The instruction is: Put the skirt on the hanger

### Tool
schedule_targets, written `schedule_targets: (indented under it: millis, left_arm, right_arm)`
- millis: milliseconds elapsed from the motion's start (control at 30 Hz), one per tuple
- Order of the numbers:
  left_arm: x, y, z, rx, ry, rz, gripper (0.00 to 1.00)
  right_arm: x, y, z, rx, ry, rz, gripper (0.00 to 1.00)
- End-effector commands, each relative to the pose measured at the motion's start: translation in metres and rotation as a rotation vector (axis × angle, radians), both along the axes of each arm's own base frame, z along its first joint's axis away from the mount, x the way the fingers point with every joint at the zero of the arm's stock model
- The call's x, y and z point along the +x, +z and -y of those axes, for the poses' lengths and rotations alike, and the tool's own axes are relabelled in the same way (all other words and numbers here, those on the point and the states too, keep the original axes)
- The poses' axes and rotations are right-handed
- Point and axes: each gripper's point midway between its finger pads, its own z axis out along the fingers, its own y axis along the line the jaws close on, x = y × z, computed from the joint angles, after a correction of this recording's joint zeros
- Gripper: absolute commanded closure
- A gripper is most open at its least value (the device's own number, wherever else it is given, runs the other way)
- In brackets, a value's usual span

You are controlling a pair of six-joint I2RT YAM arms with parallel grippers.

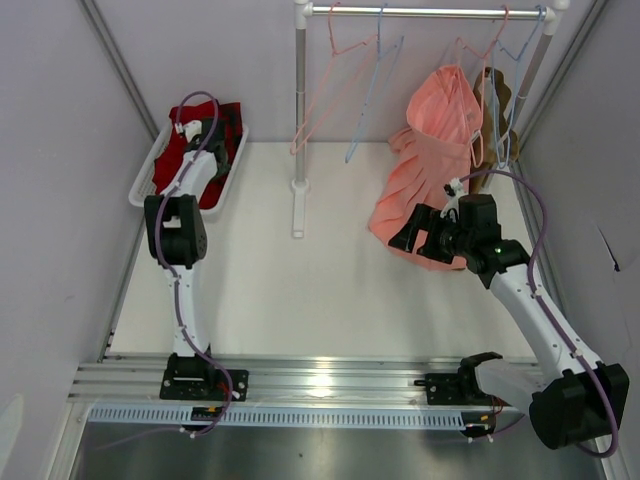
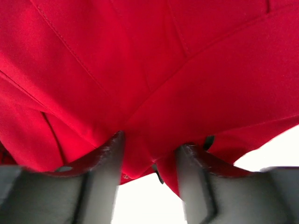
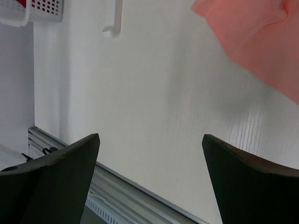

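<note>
Well to the left of the rack post [image 1: 299,110] sat the white basket [image 1: 140,186], and in it lay the skirt [image 1: 176,152], its deep-red cloth crumpled and filling most of the tray. The left gripper [image 1: 205,135] reached down into that basket on the side nearer the post. From its wrist camera we saw the left gripper [image 2: 150,145] with its jaws drawn in around a bunched fold of the skirt [image 2: 154,70], with red cloth pressed against both inner faces and filling nearly the whole view. The hanger [image 1: 365,100] hung from the rail just to the right of the post, light blue and bare, well apart from the skirt. Further right of the post a salmon-pink pleated skirt [image 1: 425,170] hung down to the table. The right gripper [image 1: 405,236] hovered at its lower hem, and its own camera showed the right gripper [image 3: 149,144] spread wide with nothing between its jaws, only white table [image 3: 154,93] beneath.
</note>
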Motion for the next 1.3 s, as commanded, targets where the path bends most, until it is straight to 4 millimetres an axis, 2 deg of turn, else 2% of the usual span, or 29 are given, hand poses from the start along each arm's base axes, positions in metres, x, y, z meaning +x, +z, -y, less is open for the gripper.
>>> schedule_targets:
  millis: [0,33,67,133,167,200,233,267,300,333,367,400,467,500,533,600,633,700,733,833,867,933,967,1033,1100,1133,1200,1267]
  left_arm:
    - [-0.006,0.011,0.0,-0.017,0.01,0.014,0.57]
    - [-0.008,0.009,0.0,-0.019,0.015,0.011,0.64]
    - [-0.01,0.014,0.002,-0.027,0.013,0.02,0.79]
    - [-0.011,0.02,0.004,-0.038,0.003,0.056,0.91]
    - [-0.01,0.043,0.005,-0.041,-0.004,0.109,0.99]
    - [-0.015,0.037,0.009,-0.043,-0.016,0.114,1.0]
    - [-0.019,0.041,0.011,-0.036,-0.027,0.125,1.0]
    - [-0.017,0.056,0.013,-0.031,-0.03,0.164,1.0]
    - [-0.03,0.061,0.018,-0.028,-0.04,0.171,1.0]
    - [-0.027,0.073,0.02,-0.026,-0.042,0.224,1.0]
    - [-0.034,0.073,0.022,-0.028,-0.042,0.231,1.0]
    - [-0.043,0.086,0.027,-0.033,-0.05,0.265,1.0]
    - [-0.044,0.108,0.033,-0.04,-0.052,0.346,1.0]
    - [-0.053,0.099,0.039,-0.037,-0.059,0.334,1.0]
    - [-0.058,0.122,0.043,-0.035,-0.064,0.388,1.0]
    - [-0.065,0.137,0.05,-0.011,-0.067,0.435,1.0]
    - [-0.071,0.158,0.053,-0.007,-0.071,0.481,1.0]
    - [-0.081,0.17,0.061,-0.002,-0.076,0.519,1.0]
    - [-0.088,0.191,0.064,-0.006,-0.083,0.568,1.0]
    - [-0.102,0.213,0.076,0.018,-0.105,0.614,1.0]
    - [-0.11,0.232,0.078,0.021,-0.11,0.653,1.0]
    - [-0.12,0.249,0.083,0.043,-0.124,0.684,1.0]
    - [-0.13,0.268,0.083,0.044,-0.125,0.722,1.0]
    - [-0.141,0.284,0.088,0.054,-0.148,0.745,1.0]
    - [-0.159,0.311,0.091,0.051,-0.16,0.792,1.0]
    - [-0.165,0.315,0.094,0.048,-0.175,0.793,1.0]
    - [-0.179,0.335,0.106,0.041,-0.212,0.828,1.0]
    - [-0.197,0.356,0.109,0.067,-0.23,0.851,1.0]
  right_arm:
    - [0.006,0.005,-0.005,-0.004,0.018,0.042,0.01]
    - [0.005,0.005,-0.005,-0.004,0.018,0.04,0.01]
    - [0.005,0.006,-0.005,-0.004,0.016,0.044,0.0]
    - [0.004,0.007,-0.006,-0.002,0.016,0.046,0.0]
    - [0.004,0.008,-0.006,-0.002,0.019,0.051,0.01]
    - [0.003,0.009,-0.006,-0.001,0.02,0.052,0.01]
    - [0.003,0.009,-0.008,0.0,0.024,0.054,0.01]
    - [0.003,0.009,-0.008,-0.001,0.024,0.055,0.01]
    - [0.003,0.009,-0.008,-0.004,0.026,0.055,0.01]
    - [0.003,0.009,-0.008,-0.006,0.026,0.056,0.01]
    - [0.003,0.009,-0.008,-0.008,0.027,0.058,0.01]
    - [0.003,0.009,-0.008,-0.01,0.026,0.061,0.01]
    - [0.003,0.011,-0.008,-0.01,0.029,0.07,0.01]
    - [0.003,0.012,-0.008,-0.011,0.028,0.072,0.01]
    - [0.003,0.013,-0.008,-0.011,0.029,0.079,0.01]
    - [0.002,0.015,-0.007,-0.015,0.034,0.088,0.01]
    - [0.003,0.016,-0.007,-0.016,0.033,0.093,0.01]
    - [0.003,0.017,-0.008,-0.018,0.04,0.103,0.0]
    - [0.003,0.019,-0.008,-0.014,0.042,0.113,0.01]
    - [0.004,0.021,-0.009,-0.009,0.043,0.128,0.01]
    - [0.005,0.022,-0.009,-0.009,0.042,0.133,0.01]
    - [0.005,0.024,-0.009,-0.006,0.047,0.141,0.01]
    - [0.005,0.026,-0.01,-0.003,0.05,0.15,0.01]
    - [0.005,0.03,-0.011,0.001,0.055,0.164,0.01]
    - [0.005,0.033,-0.011,0.005,0.052,0.173,0.01]
    - [0.005,0.035,-0.011,0.009,0.052,0.181,0.01]
    - [0.005,0.04,-0.011,0.015,0.048,0.193,0.01]
    - [0.005,0.046,-0.011,0.019,0.047,0.208,0.01]
